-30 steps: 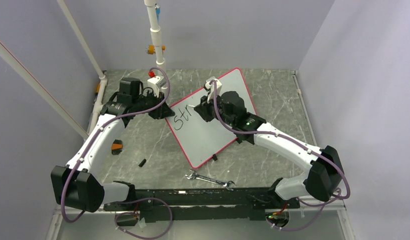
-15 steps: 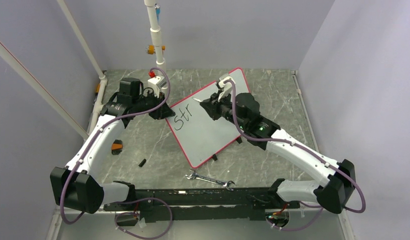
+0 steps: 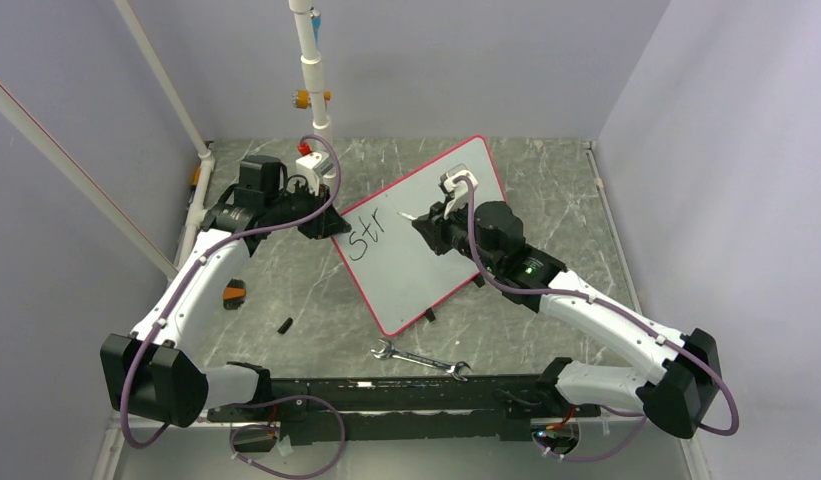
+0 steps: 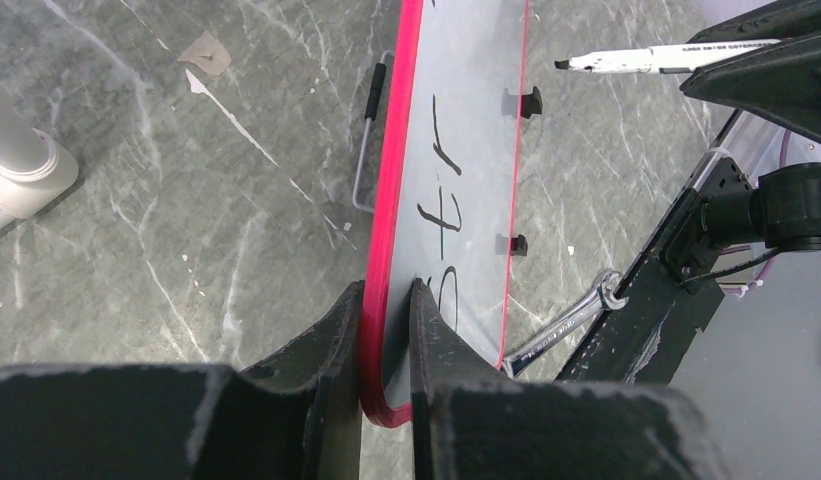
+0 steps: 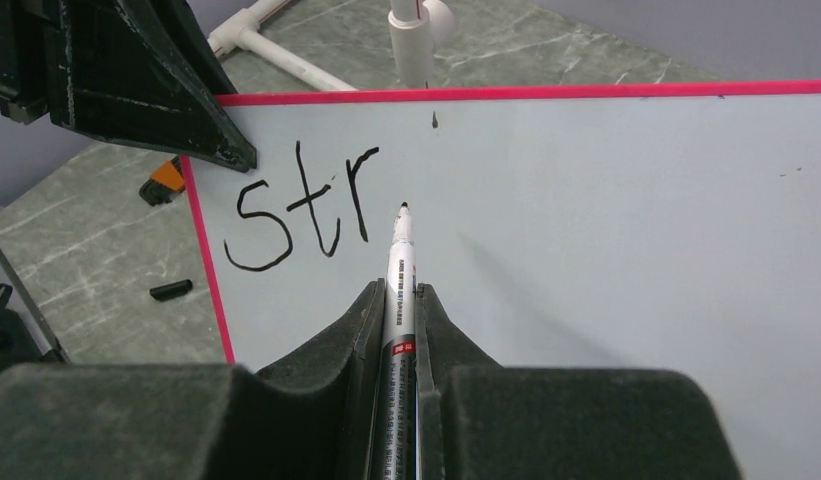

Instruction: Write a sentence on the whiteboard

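The whiteboard (image 3: 431,275) with its red-pink rim lies tilted on the table. Black lettering "Str" (image 3: 366,235) stands near its left corner; no more of the sentence shows. My left gripper (image 3: 326,226) is shut on the board's left rim; in the left wrist view its jaws (image 4: 386,292) clamp the red edge of the whiteboard (image 4: 471,170). My right gripper (image 3: 428,222) is shut on a white marker (image 5: 399,255). The marker's black tip sits just right of the "r" in the lettering (image 5: 301,210), held clear of the whiteboard (image 5: 606,220).
A steel wrench (image 3: 418,358) lies near the front rail. A small black cap (image 3: 284,325) and an orange-black object (image 3: 233,293) lie left of the board. A white pipe stand (image 3: 311,70) rises at the back.
My right gripper with the marker moved right off the letters to just right of the "r". The lettering and left arm are unchanged.
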You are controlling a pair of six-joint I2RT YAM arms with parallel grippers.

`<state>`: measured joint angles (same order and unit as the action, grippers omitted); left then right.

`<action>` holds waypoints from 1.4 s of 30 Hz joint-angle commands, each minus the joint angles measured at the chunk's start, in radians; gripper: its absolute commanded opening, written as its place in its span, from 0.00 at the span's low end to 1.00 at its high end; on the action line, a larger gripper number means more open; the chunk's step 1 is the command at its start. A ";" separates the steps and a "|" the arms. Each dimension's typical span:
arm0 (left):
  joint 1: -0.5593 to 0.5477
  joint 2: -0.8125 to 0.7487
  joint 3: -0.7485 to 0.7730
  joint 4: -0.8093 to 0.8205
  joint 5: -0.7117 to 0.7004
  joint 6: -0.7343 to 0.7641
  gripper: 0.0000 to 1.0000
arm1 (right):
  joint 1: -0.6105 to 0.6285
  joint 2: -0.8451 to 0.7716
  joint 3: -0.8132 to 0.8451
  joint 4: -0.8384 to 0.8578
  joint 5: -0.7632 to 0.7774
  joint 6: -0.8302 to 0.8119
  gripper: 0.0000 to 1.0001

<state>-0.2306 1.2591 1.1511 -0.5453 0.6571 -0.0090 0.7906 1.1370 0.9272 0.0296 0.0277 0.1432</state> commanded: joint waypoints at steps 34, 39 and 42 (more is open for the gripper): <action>-0.004 -0.015 0.002 0.012 -0.133 0.106 0.00 | -0.019 0.058 0.043 0.063 -0.050 0.013 0.00; -0.004 -0.017 0.003 0.012 -0.132 0.106 0.00 | -0.018 0.082 0.062 0.077 -0.062 0.016 0.00; -0.004 -0.018 0.003 0.011 -0.133 0.107 0.00 | -0.019 0.103 0.083 0.080 -0.069 0.016 0.00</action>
<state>-0.2337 1.2591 1.1511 -0.5442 0.6563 -0.0067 0.7753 1.2240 0.9417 0.0475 -0.0174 0.1505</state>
